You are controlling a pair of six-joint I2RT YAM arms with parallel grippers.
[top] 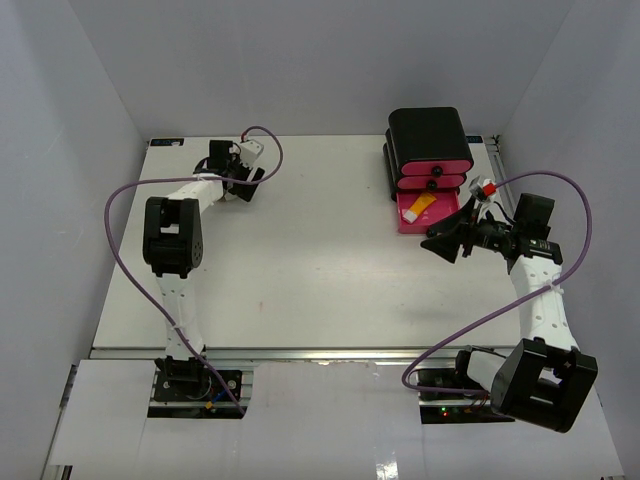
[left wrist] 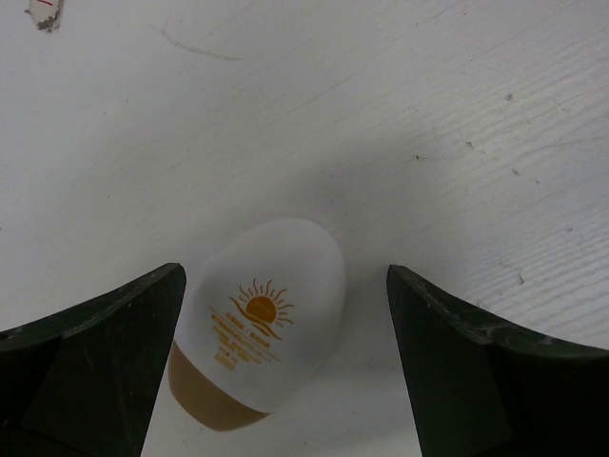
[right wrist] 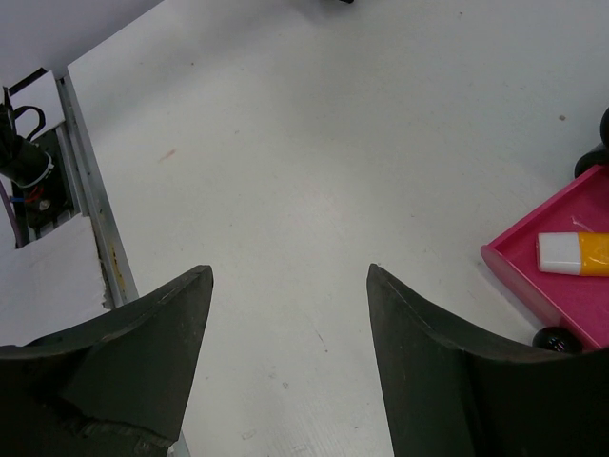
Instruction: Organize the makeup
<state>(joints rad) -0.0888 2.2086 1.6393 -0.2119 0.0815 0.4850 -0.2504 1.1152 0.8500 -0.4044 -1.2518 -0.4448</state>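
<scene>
One orange tube (top: 421,207) lies in the pulled-out pink drawer (top: 446,213).

The white oval bottle (left wrist: 271,286) carries an orange sun print and a tan cap; the orange plastic tube (right wrist: 580,254) is white-capped, the open drawer (right wrist: 576,214) pink.

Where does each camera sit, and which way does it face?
Top external: fixed high at the near edge, facing down on the table; left arm and right arm show.
Left wrist: on the left arm, facing down at a white egg-shaped bottle inside the open left pincer.
Right wrist: on the right arm, facing across the table; the open right pincer shows.
Shared: top and right wrist both show the orange tube in the pink drawer.
</scene>
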